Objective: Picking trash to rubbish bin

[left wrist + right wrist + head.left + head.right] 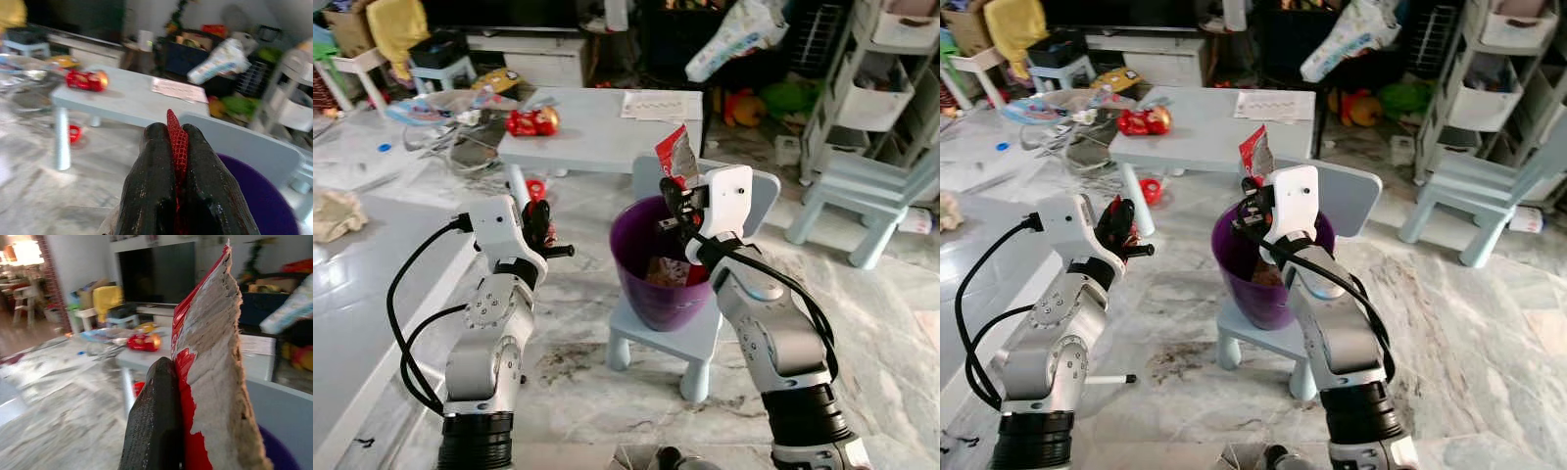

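A purple bin (658, 262) stands on a small pale blue chair (674, 331), with some trash inside it. Over the bin's rim my right gripper (674, 196) is shut on a torn red and silver wrapper (676, 157), which stands upright; the wrapper (210, 362) shows close up in the right wrist view. To the left of the bin, my left gripper (536, 223) is shut on a piece of red netting (177, 142), pinched between its two black fingers (151, 186).
A pale blue low table (597, 132) behind the bin carries a red packet (532, 121) and papers (661, 104). A red object (535, 188) lies on the floor under it. A grey platform (372, 284) lies at left, another pale chair (876, 196) and shelves (876, 78) at right.
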You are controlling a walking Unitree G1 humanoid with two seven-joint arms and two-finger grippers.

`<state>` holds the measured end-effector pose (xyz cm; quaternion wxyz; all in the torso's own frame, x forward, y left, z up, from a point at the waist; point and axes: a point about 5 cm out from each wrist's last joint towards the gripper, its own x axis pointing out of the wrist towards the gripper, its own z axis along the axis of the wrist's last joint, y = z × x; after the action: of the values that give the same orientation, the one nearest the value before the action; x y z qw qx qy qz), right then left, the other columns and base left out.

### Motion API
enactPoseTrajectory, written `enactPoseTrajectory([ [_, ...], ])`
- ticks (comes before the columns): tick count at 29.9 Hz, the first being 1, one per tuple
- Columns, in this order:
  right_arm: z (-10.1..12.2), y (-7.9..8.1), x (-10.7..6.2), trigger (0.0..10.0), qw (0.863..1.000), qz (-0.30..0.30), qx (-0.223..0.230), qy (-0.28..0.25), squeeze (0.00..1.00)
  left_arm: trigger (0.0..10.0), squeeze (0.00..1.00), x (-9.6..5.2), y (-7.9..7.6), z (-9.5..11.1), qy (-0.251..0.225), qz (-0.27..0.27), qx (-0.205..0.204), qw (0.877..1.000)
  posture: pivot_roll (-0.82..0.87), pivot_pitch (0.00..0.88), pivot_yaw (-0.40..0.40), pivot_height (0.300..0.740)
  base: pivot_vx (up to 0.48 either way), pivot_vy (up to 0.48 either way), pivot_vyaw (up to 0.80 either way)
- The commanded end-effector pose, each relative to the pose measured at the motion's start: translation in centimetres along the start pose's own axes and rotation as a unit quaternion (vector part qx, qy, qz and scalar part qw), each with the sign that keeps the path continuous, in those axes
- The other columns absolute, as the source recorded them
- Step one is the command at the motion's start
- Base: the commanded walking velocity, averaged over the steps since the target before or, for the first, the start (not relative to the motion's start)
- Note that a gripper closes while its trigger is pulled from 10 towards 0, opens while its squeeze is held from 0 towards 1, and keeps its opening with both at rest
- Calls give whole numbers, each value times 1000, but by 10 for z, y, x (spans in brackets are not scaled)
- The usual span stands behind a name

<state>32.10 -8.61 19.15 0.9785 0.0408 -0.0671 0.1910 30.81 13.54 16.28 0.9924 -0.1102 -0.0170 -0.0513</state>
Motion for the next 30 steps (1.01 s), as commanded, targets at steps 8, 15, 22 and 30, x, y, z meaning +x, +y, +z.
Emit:
enactPoseTrajectory([
  [8, 0, 5, 3, 0, 1000, 4, 2, 2, 0, 10000, 0, 1, 4, 3, -3, 3, 10, 1000, -49, 46, 54, 740, 0, 0, -800],
  [15, 0, 5, 3, 0, 1000, 2, 3, -1, 0, 10000, 0, 0, 5, 3, -4, 8, 12, 1000, -46, 50, 55, 740, 0, 0, -268],
  [22, 1, 4, 3, 0, 1000, 1, 1, -4, 0, 10000, 0, 1, 7, 3, -2, 11, 14, 1000, -46, 50, 55, 740, 0, 0, 0],
  [30, -2, -1, 2, 0, 1000, -15, 3, 8, 0, 10000, 0, 1, 6, 1, 2, 10, 14, 1000, -51, 52, 56, 740, 0, 0, -300],
])
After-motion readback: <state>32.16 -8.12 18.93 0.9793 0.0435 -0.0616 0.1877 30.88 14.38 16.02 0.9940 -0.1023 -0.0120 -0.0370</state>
